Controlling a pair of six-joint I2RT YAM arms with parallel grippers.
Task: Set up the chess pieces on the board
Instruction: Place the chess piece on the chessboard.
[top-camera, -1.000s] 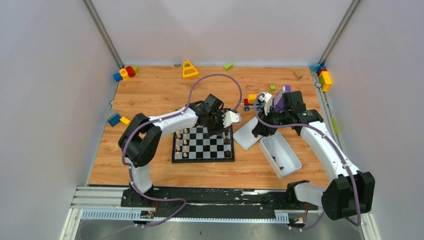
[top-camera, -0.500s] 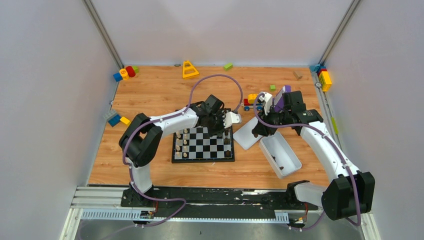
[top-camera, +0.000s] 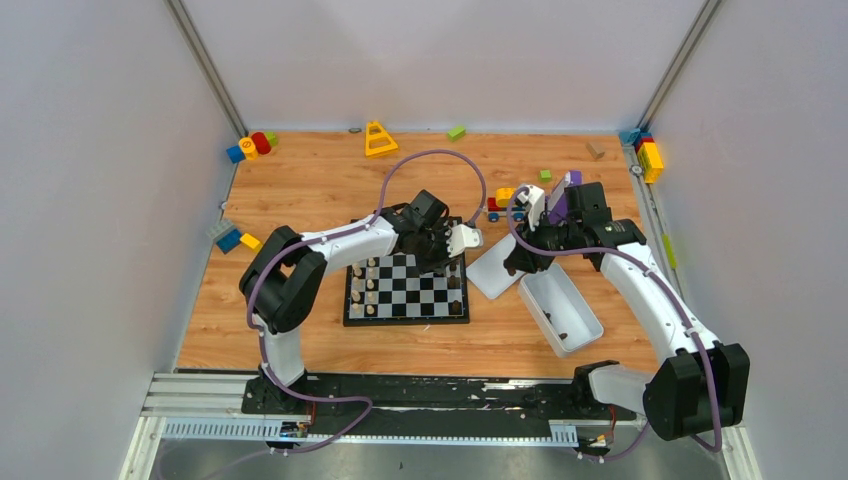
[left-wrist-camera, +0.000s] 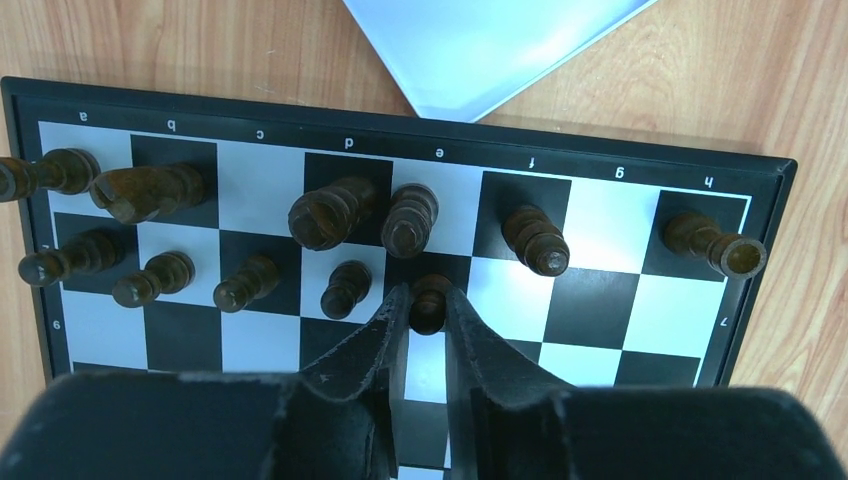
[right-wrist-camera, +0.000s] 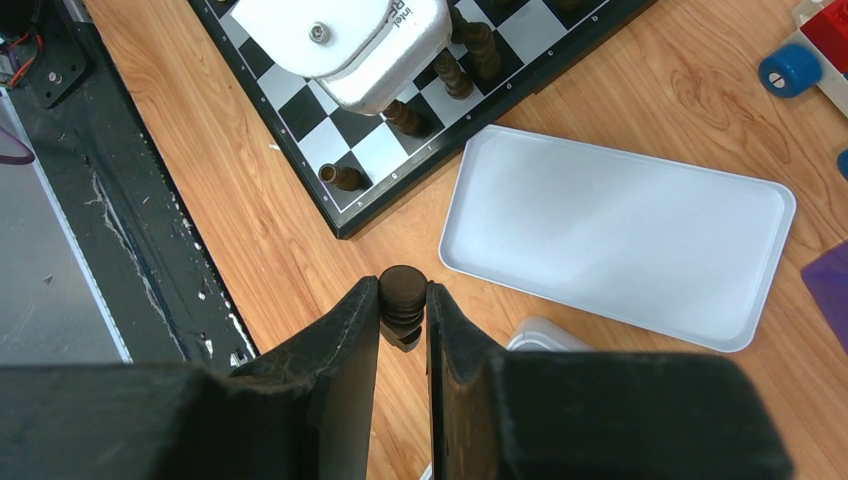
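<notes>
Smooth wood-grain surface (top-camera: 320, 180); glossy printed board (left-wrist-camera: 590, 225); chess pieces (left-wrist-camera: 325, 215) of dark, lightly sheened wood; white tray (right-wrist-camera: 620, 235) of smooth satin plastic.

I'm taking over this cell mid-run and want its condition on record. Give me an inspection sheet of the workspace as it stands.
Surface: wooden table, no spills seen.
Job's things: board lies flat; cream pieces line its left side, dark pieces its right, rows incomplete.
Clutter: toy blocks along the far edge and sides; white tray and lid right of the board.
Grippers: left tool straddles a dark pawn on the board, grip unclear; right tool shut on a dark piece above the table beside the board.
Cables: purple cable loops over the left arm; another follows the right arm; no snags seen.
Surroundings: pale walls on three sides; metal rail at the near edge.
</notes>
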